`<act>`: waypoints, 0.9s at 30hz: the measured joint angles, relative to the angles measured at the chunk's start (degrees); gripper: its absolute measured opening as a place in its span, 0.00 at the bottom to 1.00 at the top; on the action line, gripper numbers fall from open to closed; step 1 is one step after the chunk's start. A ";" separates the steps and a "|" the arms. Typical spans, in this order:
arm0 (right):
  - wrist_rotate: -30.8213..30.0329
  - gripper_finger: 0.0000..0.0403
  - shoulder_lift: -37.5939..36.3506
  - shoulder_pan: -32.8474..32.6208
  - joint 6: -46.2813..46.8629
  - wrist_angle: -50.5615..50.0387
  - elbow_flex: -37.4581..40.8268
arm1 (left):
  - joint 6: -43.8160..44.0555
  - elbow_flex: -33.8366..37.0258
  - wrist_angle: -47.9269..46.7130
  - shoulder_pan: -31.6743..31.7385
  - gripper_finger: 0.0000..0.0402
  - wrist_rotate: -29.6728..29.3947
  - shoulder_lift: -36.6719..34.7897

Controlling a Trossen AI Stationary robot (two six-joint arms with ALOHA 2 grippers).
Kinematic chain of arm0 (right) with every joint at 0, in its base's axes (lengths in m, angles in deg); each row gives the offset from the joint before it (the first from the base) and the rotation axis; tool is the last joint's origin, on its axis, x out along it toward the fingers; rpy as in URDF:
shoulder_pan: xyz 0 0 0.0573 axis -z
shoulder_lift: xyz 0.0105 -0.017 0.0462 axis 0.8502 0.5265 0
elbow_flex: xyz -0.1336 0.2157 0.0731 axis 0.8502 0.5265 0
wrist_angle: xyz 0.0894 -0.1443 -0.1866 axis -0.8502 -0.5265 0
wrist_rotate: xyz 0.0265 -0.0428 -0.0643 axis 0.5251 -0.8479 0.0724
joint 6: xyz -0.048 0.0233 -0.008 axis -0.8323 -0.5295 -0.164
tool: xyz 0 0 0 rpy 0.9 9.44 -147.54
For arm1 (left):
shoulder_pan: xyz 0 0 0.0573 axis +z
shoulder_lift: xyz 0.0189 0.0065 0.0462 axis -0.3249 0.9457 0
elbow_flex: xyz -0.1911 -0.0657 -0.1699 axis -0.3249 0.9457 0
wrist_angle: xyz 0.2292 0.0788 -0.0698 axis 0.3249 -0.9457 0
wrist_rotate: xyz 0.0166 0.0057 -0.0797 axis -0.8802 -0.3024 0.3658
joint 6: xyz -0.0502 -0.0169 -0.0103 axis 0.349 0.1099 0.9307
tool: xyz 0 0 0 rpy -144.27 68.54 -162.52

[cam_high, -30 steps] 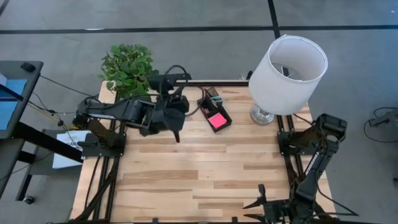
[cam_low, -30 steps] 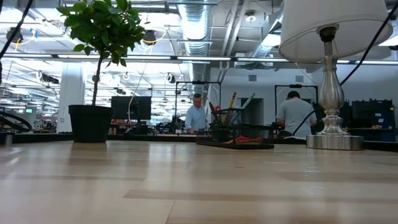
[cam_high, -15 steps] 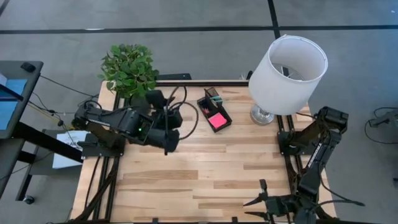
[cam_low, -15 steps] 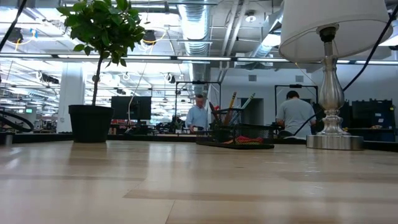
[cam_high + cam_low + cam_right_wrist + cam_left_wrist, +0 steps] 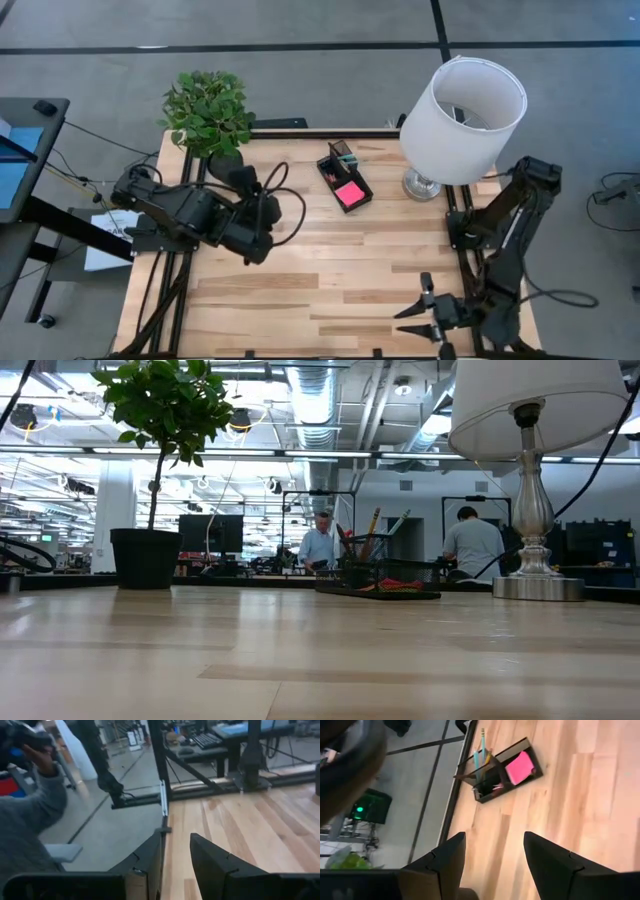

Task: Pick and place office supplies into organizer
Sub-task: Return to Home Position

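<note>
The black organizer point(image 5: 344, 177) stands at the table's far side, between the plant and the lamp. A pink sticky-note pad point(image 5: 520, 767) lies in its low tray. Pens and a yellow pencil point(image 5: 481, 754) stand upright in its taller section, which also shows in the low view point(image 5: 372, 572). My left gripper point(image 5: 253, 252) is open and empty, well to the left of the organizer and nearer the table's near side; its wrist view shows the fingers apart point(image 5: 493, 855). My right gripper point(image 5: 420, 320) waits open above the near edge, on the right point(image 5: 176, 854).
A potted plant point(image 5: 207, 110) stands at the far left corner and a white lamp point(image 5: 462, 118) at the far right. Bare wood point(image 5: 340, 270) fills the table's middle. In the right wrist view, a person's grey sleeve point(image 5: 27, 815) shows beyond the table.
My left gripper has drawn back from beside the organizer toward the table's left and near side, the arm folding in and the gripper turning. My right gripper has crept a little away from the near edge. The organizer and its contents have stayed put.
</note>
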 joint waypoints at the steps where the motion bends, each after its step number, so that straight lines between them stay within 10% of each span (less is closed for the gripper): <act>1: 0.30 0.24 -1.04 -0.24 -0.83 0.04 0.00 | 0.66 0.00 0.00 -0.39 0.48 0.02 -0.16; 14: 11.53 0.24 -4.66 0.19 -2.12 1.26 0.02 | 17.18 0.77 0.07 -12.64 0.48 -2.70 -1.99; 21: 29.60 0.24 -1.74 3.28 -5.71 9.98 0.00 | 37.72 10.91 0.09 -23.64 0.48 -6.56 -1.86; 27: 31.71 0.24 -0.86 5.27 -0.06 11.58 0.00 | 56.18 20.26 0.02 -31.14 0.48 -14.16 -1.81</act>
